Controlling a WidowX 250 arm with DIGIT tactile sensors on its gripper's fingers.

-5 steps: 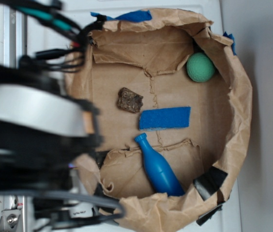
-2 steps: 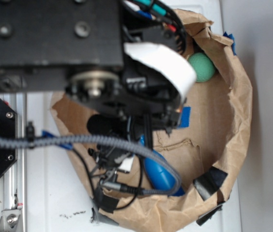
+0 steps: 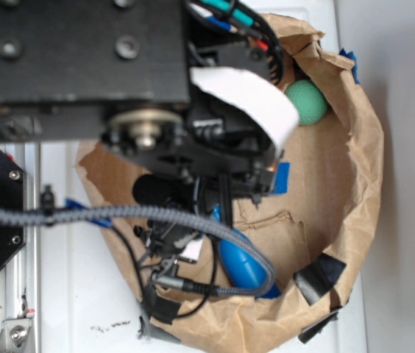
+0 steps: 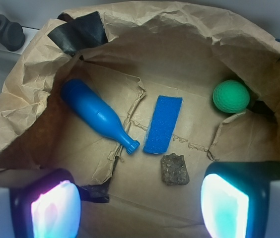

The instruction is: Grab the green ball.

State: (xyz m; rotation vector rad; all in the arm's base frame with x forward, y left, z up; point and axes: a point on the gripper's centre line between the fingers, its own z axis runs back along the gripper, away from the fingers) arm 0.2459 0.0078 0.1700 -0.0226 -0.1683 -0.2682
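The green ball (image 4: 231, 96) is small, mint-green and dimpled; it rests against the paper wall at the upper right of the wrist view and shows beside the arm in the exterior view (image 3: 307, 102). My gripper (image 4: 140, 206) hangs high above the paper floor, open, with nothing between its two glowing pads (image 4: 55, 210). The ball lies well ahead of the right pad (image 4: 224, 203). In the exterior view the arm hides the fingers.
A crumpled brown paper enclosure (image 4: 26, 94) walls everything in. Inside lie a blue bowling-pin bottle (image 4: 96, 115), a blue sponge strip (image 4: 163, 124) and a dark rock-like lump (image 4: 174, 169). Black tape (image 4: 78, 32) patches the rim.
A second ago the arm was at the left, outside the enclosure; it has swung in over the floor and now covers the rock and sponge in the exterior view. The ball has not moved.
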